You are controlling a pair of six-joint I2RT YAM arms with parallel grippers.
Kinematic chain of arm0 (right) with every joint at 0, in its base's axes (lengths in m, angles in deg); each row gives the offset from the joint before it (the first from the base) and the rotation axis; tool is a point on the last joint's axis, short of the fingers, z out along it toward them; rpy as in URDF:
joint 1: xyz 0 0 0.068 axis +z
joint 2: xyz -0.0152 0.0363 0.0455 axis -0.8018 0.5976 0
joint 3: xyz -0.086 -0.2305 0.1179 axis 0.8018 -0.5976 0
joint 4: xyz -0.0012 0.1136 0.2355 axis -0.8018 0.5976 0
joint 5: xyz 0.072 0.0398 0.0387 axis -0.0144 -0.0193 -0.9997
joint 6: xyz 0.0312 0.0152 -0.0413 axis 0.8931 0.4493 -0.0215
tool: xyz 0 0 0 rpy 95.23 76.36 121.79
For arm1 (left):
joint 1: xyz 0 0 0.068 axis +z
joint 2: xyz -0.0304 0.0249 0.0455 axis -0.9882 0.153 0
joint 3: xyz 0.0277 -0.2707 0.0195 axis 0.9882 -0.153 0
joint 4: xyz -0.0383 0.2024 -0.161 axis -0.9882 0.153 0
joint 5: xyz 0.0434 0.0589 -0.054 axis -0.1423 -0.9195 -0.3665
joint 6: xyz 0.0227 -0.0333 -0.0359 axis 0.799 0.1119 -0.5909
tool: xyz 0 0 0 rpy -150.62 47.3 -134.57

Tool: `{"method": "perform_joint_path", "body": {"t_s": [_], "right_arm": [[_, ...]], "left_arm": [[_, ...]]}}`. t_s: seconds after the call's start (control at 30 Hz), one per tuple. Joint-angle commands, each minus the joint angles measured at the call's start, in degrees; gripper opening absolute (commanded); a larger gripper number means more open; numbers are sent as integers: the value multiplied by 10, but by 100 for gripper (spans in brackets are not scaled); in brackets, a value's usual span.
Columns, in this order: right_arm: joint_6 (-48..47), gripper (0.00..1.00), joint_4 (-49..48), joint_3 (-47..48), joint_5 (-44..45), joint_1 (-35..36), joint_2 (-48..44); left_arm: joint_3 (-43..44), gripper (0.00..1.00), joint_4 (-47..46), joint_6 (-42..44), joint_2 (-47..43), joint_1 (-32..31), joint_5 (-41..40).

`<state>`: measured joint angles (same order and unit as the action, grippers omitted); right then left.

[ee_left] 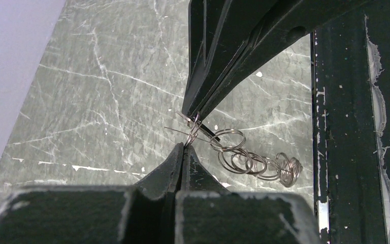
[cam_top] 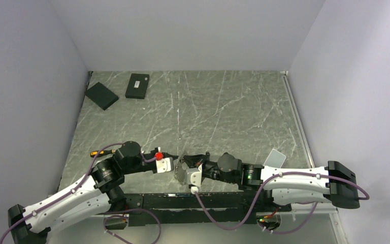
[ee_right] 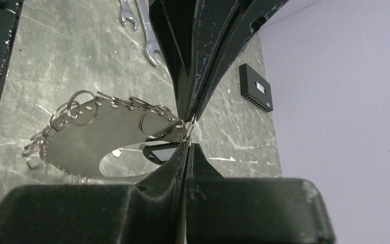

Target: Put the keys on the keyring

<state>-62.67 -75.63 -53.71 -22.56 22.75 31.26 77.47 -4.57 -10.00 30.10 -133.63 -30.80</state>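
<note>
In the top view the two arms reach in from the lower corners and their tips meet low in the frame, just left of centre, above the grey marbled desk (cam_top: 223, 112). The left hand (ee_left: 183, 148) shows at the bottom centre of its own view with its fingers pressed together and no gap between them. The right hand (ee_right: 188, 145) looks the same in its own view, and each hand's dark fingers come down from the top of the other's frame. Between the two tips sits the keyring (ee_left: 193, 130), a small loop of thin wire. Both hands pinch it, though how deep the wire sits in either one is hard to tell. To the left of the pinch in the right wrist view hang the keys (ee_right: 96, 145). They read there as one flat grey crescent of metal with a curved lower edge and wire rings threaded along its upper rim. From the left wrist the same bunch trails toward the lower right as a string of overlapping rings (ee_left: 254, 161). Whether it touches the desk I cannot tell. Two silver wrenches (ee_right: 150, 35) lie at the top of the right wrist frame. A black box (ee_right: 256, 87) lies on the desk at right of centre there.
</note>
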Motion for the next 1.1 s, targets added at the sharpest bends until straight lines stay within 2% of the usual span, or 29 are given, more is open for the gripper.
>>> {"method": "perform_joint_path", "body": {"t_s": [0.0,0.47,1.07], "right_arm": [[-6,0,-32,7,4,5,-2],[-22,0,-20,7,8,12,-5],[-46,0,14,22,9,41,1]], "left_arm": [[3,0,-33,-6,2,1,0],[8,0,-17,0,7,2,19],[21,0,29,19,23,1,87]]}}
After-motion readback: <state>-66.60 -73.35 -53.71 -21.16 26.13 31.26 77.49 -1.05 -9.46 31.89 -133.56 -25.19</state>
